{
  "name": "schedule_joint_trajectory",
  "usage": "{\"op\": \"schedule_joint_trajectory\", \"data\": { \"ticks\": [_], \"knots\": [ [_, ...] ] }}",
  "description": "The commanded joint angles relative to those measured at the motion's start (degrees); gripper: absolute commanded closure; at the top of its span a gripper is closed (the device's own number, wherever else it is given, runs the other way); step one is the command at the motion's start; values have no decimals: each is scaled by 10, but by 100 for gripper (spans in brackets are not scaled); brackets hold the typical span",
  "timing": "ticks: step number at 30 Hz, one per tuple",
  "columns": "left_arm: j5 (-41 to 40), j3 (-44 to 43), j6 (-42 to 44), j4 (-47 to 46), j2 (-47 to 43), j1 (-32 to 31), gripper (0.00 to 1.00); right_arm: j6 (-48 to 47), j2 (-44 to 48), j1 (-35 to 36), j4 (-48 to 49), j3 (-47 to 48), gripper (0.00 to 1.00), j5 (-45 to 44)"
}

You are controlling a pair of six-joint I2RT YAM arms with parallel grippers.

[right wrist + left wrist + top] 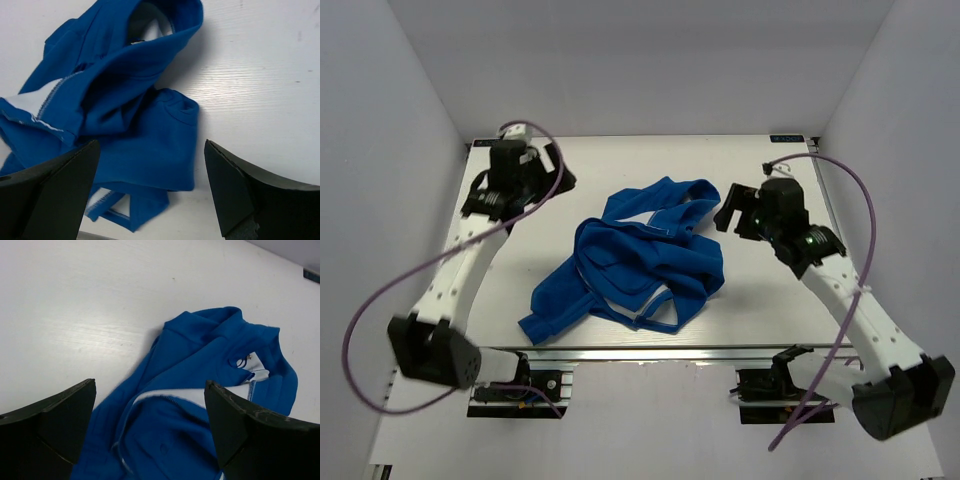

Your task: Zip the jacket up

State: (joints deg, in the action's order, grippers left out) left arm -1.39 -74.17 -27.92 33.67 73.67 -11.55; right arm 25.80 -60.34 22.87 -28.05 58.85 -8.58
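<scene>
Crumpled jacket (pixel 640 262) at centre of table (pixel 620 160); left gripper (pixel 150 385) and right gripper (pixel 151 145) gape wide, empty, flanking it. Best spread flat first, exposing zipper (pixel 52 92) ends.

Left tool (pixel 150 395), right tool (pixel 151 152): jaws wide, empty.

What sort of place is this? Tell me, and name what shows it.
Probably a robotics lab test cell: bare white walls box in a white table, the left arm and right arm are bolted at its near edge, and a blue jacket lies on it.
</scene>
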Motion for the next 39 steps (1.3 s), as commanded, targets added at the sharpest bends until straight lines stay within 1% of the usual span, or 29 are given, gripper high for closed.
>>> {"op": "schedule_joint_trajectory", "data": {
  "ticks": [1, 2, 4, 5, 7, 8, 10, 11, 12, 14, 15, 17, 18, 19, 20, 21, 23, 24, 26, 27, 30, 31, 32, 34, 35, 37, 38, 39],
  "knots": [
    [124, -45, 68, -120, 96, 1, 2, 64, -49, -1, 54, 56, 11, 36],
    [157, -86, 80, -122, 126, 0, 2, 78, -64, 0, 65, 63, 11, 37],
    [151, -133, 116, -110, 188, -21, 2, 108, -105, 2, 86, 78, 11, 72],
    [134, -181, 133, -101, 248, -30, 2, 121, -119, 13, 94, 81, 11, 80],
    [126, -232, 181, -85, 307, -57, 2, 133, -157, 29, 116, 90, 11, 81],
    [133, -282, 190, -71, 363, -64, 2, 138, -170, 44, 118, 100, 11, 81],
    [140, -336, 207, -52, 416, -84, 2, 151, -209, 58, 126, 108, 11, 81],
    [142, -363, 213, -32, 463, -92, 2, 153, -222, 68, 128, 114, 11, 81],
    [143, -404, 224, -25, 483, -99, 2, 154, -245, 72, 136, 116, 16, 107],
    [146, -425, 230, -19, 515, -119, 2, 155, -266, 81, 143, 120, 22, 119],
    [161, -429, 235, -19, 537, -124, 2, 155, -282, 82, 142, 121, 26, 121],
    [162, -418, 234, -23, 550, -139, 2, 152, -292, 84, 138, 113, 38, 109],
    [163, -393, 232, -31, 554, -143, 2, 149, -293, 84, 140, 107, 67, 102],
    [162, -382, 230, -38, 554, -150, 2, 145, -290, 84, 140, 101, 78, 93],
    [167, -372, 227, -51, 554, -152, 2, 133, -284, 84, 140, 94, 84, 70],
    [187, -356, 222, -58, 554, -153, 7, 124, -267, 84, 139, 79, 95, 63],
    [212, -346, 217, -70, 551, -154, 20, 103, -245, 84, 117, 65, 100, 38],
    [221, -341, 212, -76, 549, -156, 45, 84, -221, 84, 103, 52, 100, 4],
    [233, -317, 207, -94, 536, -156, 74, 66, -196, 82, 66, 35, 100, -37],
    [228, -307, 197, -104, 527, -156, 100, 52, -167, 80, 58, 24, 100, -46],
    [177, -245, 185, -151, 476, -156, 100, 33, -109, 72, 29, -25, 100, -67],
    [163, -208, 182, -182, 459, -156, 100, 20, -97, 69, 20, -40, 100, -72],
    [144, -189, 178, -196, 419, -156, 100, 14, -86, 68, 8, -44, 100, -86],
    [126, -158, 168, -235, 376, -156, 100, -9, -53, 67, -11, -56, 100, -94],
    [112, -131, 163, -243, 335, -156, 100, -14, -43, 67, -20, -58, 100, -109],
    [95, -107, 160, -264, 294, -156, 100, -21, -16, 67, -53, -57, 100, -127],
    [86, -95, 158, -269, 274, -156, 100, -19, -8, 67, -68, -56, 100, -154],
    [67, -71, 155, -274, 234, -156, 100, -20, 6, 67, -80, -57, 100, -167]
  ]
}}
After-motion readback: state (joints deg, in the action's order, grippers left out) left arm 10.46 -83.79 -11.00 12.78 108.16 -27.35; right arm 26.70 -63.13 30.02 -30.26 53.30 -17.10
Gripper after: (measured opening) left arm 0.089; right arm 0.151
